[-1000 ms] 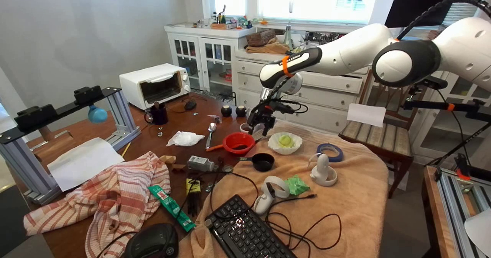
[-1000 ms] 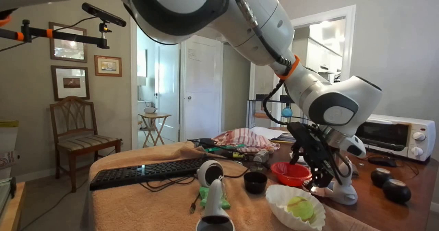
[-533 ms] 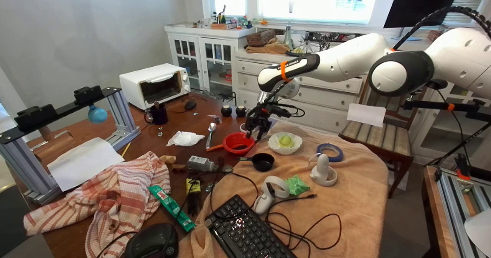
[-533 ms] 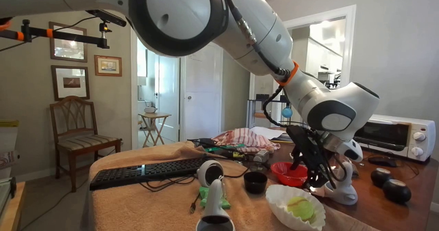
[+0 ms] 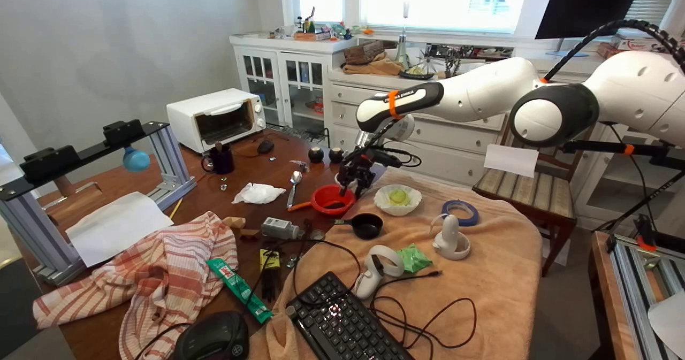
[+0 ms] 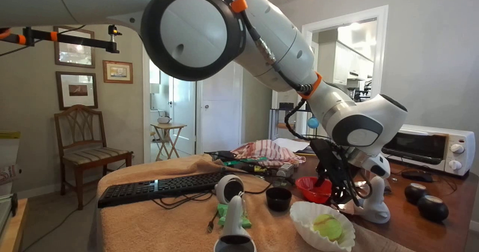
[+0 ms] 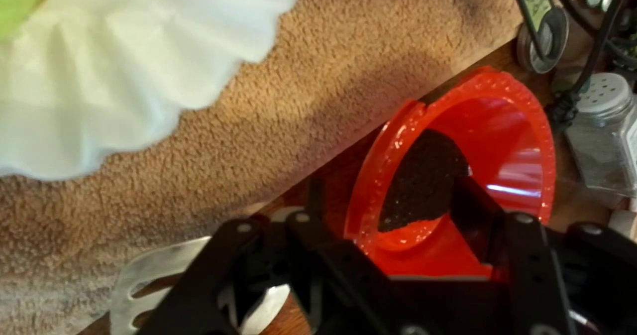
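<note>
A red bowl (image 5: 321, 199) stands on the dark wooden table, with a dark, rough-looking piece (image 7: 423, 180) inside it. My gripper (image 7: 390, 190) is down at the bowl, its fingers apart across the near wall. In the wrist view one finger (image 7: 477, 210) reaches inside the bowl and the other lies outside the rim. Whether either finger touches the bowl, I cannot tell. Both exterior views show the gripper (image 6: 328, 190) low at the bowl's side, hiding part of it. A slotted metal utensil (image 7: 149, 275) lies beneath the outer finger.
Close by, a white fluted bowl (image 5: 385, 204) holds a tennis ball (image 6: 327, 226). A small black pan (image 5: 367, 227), a spoon (image 5: 293, 186) and a white object (image 6: 374, 209) surround the red bowl. Keyboard (image 5: 342, 317), cables and white controllers (image 5: 452, 237) lie on the tan towel.
The arm has come down, and the gripper has shifted onto the rim of the red bowl. Its fingers look closer together than before. The bowl has not visibly moved.
</note>
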`<action>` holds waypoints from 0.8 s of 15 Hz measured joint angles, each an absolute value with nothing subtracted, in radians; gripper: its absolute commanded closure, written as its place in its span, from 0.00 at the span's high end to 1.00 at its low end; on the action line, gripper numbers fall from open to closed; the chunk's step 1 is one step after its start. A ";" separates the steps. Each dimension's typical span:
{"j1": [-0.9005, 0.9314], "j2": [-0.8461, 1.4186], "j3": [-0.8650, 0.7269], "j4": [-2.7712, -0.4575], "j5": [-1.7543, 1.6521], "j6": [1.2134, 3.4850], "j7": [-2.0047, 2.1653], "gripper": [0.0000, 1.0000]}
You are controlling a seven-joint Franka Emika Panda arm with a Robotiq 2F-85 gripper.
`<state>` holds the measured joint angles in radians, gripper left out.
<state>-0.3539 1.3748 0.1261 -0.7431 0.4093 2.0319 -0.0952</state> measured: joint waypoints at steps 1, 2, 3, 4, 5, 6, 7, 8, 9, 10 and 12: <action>-0.352 1.380 0.126 -0.737 0.409 2.032 -0.092 0.43; -0.350 1.385 0.126 -0.732 0.409 2.032 -0.090 0.31; -0.349 1.387 0.126 -0.730 0.409 2.032 -0.088 0.24; -0.349 1.389 0.126 -0.729 0.409 2.032 -0.085 0.21; -0.349 1.391 0.126 -0.727 0.409 2.032 -0.083 0.22; -0.348 1.392 0.126 -0.724 0.409 2.031 -0.082 0.17; -0.348 1.394 0.126 -0.720 0.409 2.031 -0.080 0.21; -0.348 1.396 0.126 -0.716 0.409 2.031 -0.078 0.19; -0.348 1.398 0.126 -0.712 0.409 2.031 -0.077 0.16; -0.348 1.399 0.126 -0.708 0.409 2.030 -0.075 0.13; -0.348 1.400 0.126 -0.705 0.409 2.029 -0.070 0.00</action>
<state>-0.3484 1.4000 0.1261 -0.7053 0.4093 2.0294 -0.0704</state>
